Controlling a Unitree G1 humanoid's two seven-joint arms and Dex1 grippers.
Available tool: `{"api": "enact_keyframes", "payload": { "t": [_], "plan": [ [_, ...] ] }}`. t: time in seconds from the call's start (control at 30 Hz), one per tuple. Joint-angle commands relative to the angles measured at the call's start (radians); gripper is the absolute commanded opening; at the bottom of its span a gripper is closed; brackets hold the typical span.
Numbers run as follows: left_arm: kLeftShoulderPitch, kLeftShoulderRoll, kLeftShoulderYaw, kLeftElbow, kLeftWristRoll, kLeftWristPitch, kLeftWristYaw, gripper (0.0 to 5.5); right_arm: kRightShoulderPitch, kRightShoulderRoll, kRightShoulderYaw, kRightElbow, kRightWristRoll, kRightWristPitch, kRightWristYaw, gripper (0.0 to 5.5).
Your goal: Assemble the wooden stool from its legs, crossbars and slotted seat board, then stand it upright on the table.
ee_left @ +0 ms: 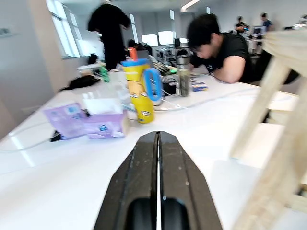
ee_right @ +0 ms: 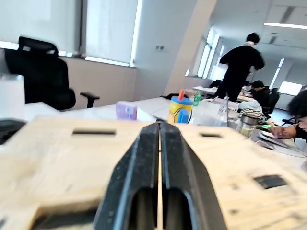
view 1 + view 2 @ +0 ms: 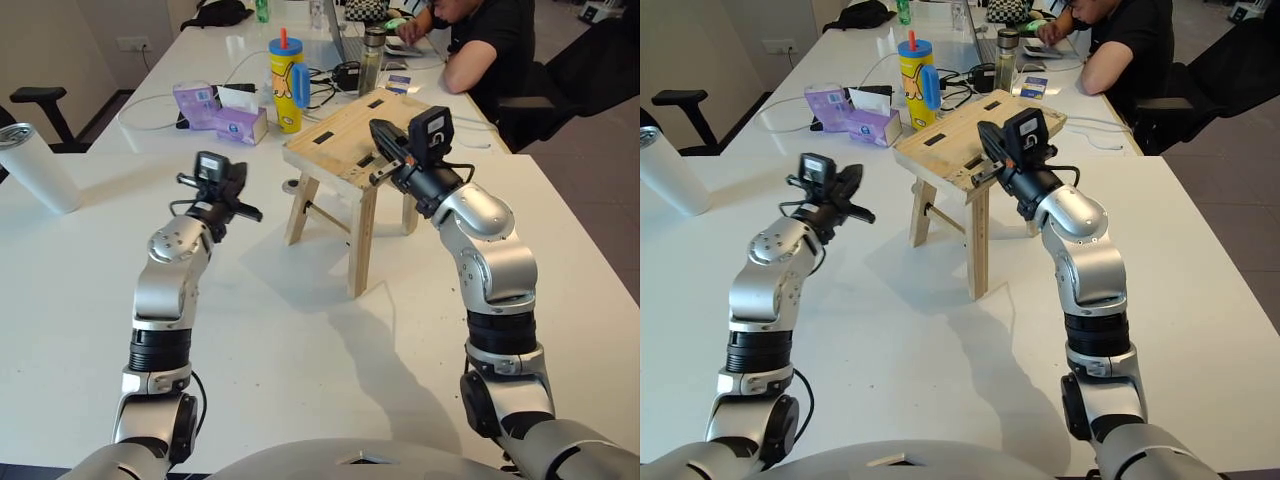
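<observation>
Under the right claw, whose fingers are pressed together and grip nothing, stands the wooden stool: assembled, upright on the white table. The claw hangs low over the seat board, by the edge nearest the robot; cannot tell if it touches. Counted: three legs in sight, one crossbar between two of them, three slots beyond the fingertips. Left claw likewise closed and empty, in the air close to the stool's side; a narrow gap lies between it and the nearest leg. Beyond both claws: one yellow cup, lidded, a straw standing in it, contents hidden; one tissue box, white tissue poking out; one purple pack beside it; one dark bottle. Off the left claw's outer side, one white tumbler near the table edge.
</observation>
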Motion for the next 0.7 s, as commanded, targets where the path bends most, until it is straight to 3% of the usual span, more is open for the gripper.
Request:
{"api": "enact_keyframes", "payload": {
  "t": [0.03,0.37,0.7],
  "plan": [
    [0.030,0.001,0.022,0.071,0.017,-0.053,0.039,0.02,-0.062,0.052,-0.128,0.006,0.047,-0.109,-0.114,0.00],
    [0.203,-0.038,-0.016,0.226,0.047,-0.187,0.064,0.02,0.287,0.011,-0.088,0.425,-0.166,-0.430,-0.188,0.00],
    [0.258,-0.096,-0.028,0.274,0.042,-0.288,0.083,0.02,0.373,0.045,-0.037,0.495,-0.190,-0.543,-0.195,0.00]
  ]
}}
